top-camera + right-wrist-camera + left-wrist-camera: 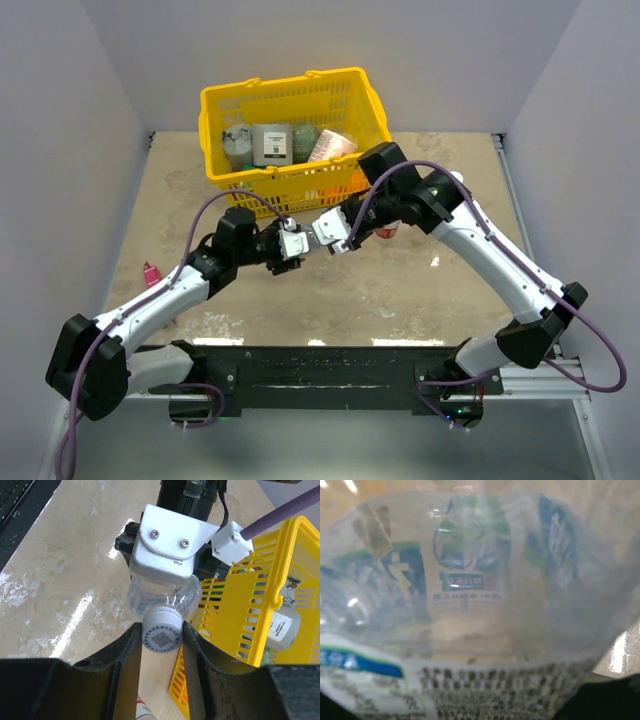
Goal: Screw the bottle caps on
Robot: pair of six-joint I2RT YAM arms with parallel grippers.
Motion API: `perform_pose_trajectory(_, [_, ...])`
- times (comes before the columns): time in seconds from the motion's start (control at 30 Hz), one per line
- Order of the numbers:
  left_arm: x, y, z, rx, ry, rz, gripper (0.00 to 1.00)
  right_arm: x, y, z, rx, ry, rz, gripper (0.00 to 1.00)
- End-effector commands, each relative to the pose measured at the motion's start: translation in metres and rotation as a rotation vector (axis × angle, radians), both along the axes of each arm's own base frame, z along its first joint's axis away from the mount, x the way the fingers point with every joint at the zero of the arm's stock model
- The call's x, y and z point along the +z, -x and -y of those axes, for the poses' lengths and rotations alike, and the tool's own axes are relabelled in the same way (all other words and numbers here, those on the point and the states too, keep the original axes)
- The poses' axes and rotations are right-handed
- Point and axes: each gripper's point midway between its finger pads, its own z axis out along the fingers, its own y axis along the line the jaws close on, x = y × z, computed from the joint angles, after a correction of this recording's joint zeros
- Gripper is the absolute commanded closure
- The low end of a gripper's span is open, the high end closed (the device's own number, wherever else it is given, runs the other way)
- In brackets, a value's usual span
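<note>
Centre of top view: left gripper [290, 246] clamped on bottle [165, 597]; right gripper [333, 232] pinching cap [161, 635], white, at bottle neck. Basket [215, 130] just above.

- Cap [161, 636]: white, top printed with a dark square code pattern.
- Bottle [480, 620]: clear; label white with blue and green bands, black print.
- Basket [262, 178]: yellow lattice.
- Table [400, 290]: beige, mottled.

Your counter [400, 290], beige and glossy: yellow basket [250, 178] toward its far edge, centre; small pink object [151, 272] near the left edge; red-labelled bottle [387, 232], partly hidden, just before the basket's right front corner.
</note>
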Motion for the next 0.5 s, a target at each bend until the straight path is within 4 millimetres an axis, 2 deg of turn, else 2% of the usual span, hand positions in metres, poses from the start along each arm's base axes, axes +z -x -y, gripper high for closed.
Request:
perform_pose_trajectory(0.0, [0.033, -0.011, 0.010, -0.006, 0.069, 0.068, 1.00, 0.008, -0.003, -0.018, -0.071, -0.076, -0.088, 0.74])
perform_pose_trajectory(0.03, [0.036, -0.015, 0.009, 0.018, 0.076, 0.075, 1.00, 0.012, -0.007, -0.025, -0.152, -0.110, -0.169, 0.80])
perform_pose_trajectory(0.07, [0.038, -0.018, 0.008, 0.048, 0.097, 0.060, 1.00, 0.011, -0.015, -0.033, -0.207, -0.117, -0.226, 0.96])
perform_pose_trajectory(0.1, [0.046, -0.023, 0.009, 0.070, 0.121, 0.082, 1.00, 0.012, -0.018, -0.037, -0.249, -0.125, -0.280, 1.00])
perform_pose_trajectory(0.13, [0.047, -0.027, 0.006, 0.106, 0.129, 0.086, 1.00, 0.010, -0.016, -0.040, -0.330, -0.123, -0.399, 1.00])
perform_pose_trajectory(0.2, [0.057, -0.040, 0.001, 0.190, 0.169, 0.109, 1.00, 0.010, -0.023, -0.048, -0.422, -0.140, -0.502, 1.00])
perform_pose_trajectory(0.27, [0.056, -0.049, -0.005, 0.290, 0.204, 0.098, 1.00, 0.010, -0.026, -0.052, -0.557, -0.168, -0.678, 1.00])
perform_pose_trajectory(0.3, [0.064, -0.069, -0.026, 0.474, 0.218, 0.154, 1.00, 0.006, -0.037, -0.051, -0.620, -0.182, -0.741, 1.00])
perform_pose_trajectory(0.33, [0.063, -0.071, -0.029, 0.546, 0.232, 0.158, 1.00, 0.006, -0.039, -0.051, -0.724, -0.194, -0.884, 1.00])
perform_pose_trajectory(0.37, [0.064, -0.074, -0.034, 0.602, 0.244, 0.160, 1.00, 0.003, -0.044, -0.048, -0.779, -0.202, -0.956, 1.00])
perform_pose_trajectory(0.4, [0.067, -0.079, -0.043, 0.675, 0.254, 0.185, 1.00, 0.007, -0.052, -0.045, -0.831, -0.234, -1.016, 1.00])
perform_pose_trajectory(0.47, [0.062, -0.080, -0.043, 0.694, 0.260, 0.173, 1.00, 0.012, -0.053, -0.044, -0.863, -0.245, -0.972, 1.00])
